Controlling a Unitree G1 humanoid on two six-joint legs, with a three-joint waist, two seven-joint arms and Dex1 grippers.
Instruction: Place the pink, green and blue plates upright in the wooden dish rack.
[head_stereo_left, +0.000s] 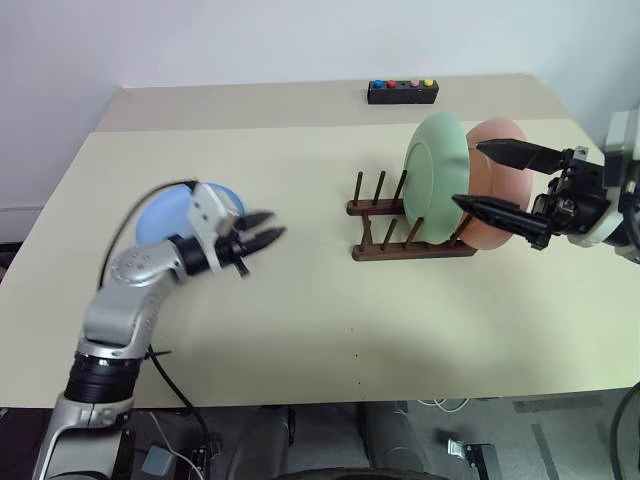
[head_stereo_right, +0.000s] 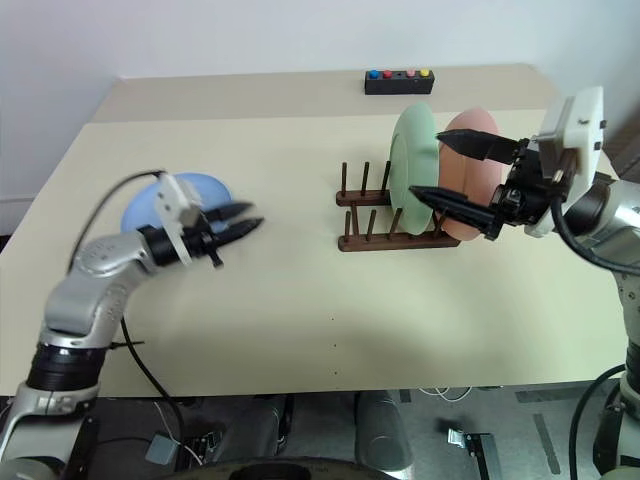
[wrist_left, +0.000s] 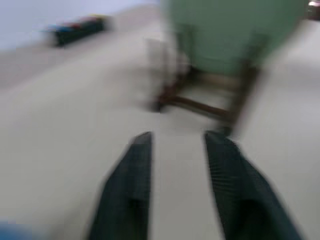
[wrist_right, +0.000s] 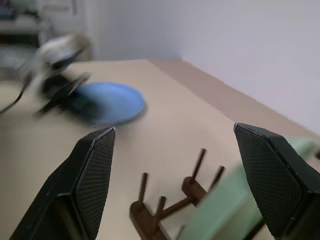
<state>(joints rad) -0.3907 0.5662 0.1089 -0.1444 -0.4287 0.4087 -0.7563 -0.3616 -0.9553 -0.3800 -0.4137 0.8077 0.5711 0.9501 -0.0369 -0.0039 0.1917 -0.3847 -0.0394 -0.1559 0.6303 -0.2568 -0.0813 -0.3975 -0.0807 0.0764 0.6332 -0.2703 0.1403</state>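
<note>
On a beige table (head_stereo_left: 300, 300), the green plate (head_stereo_left: 435, 178) and the pink plate (head_stereo_left: 497, 225) stand upright side by side at the right end of the wooden dish rack (head_stereo_left: 400, 245), the green one to the left of the pink; the rack's left pegs are bare. The right gripper (head_stereo_right: 452, 170) hovers by the pink plate's right side, its fingers spread wide around nothing. The blue plate (head_stereo_right: 170, 210) lies flat at the table's left, well apart from the rack. Just above it, the blurred left gripper (head_stereo_left: 262, 230) points toward the rack, its fingers apparently parted and gripping nothing. A black box with coloured buttons (head_stereo_left: 402, 92) sits at the far edge.
</note>
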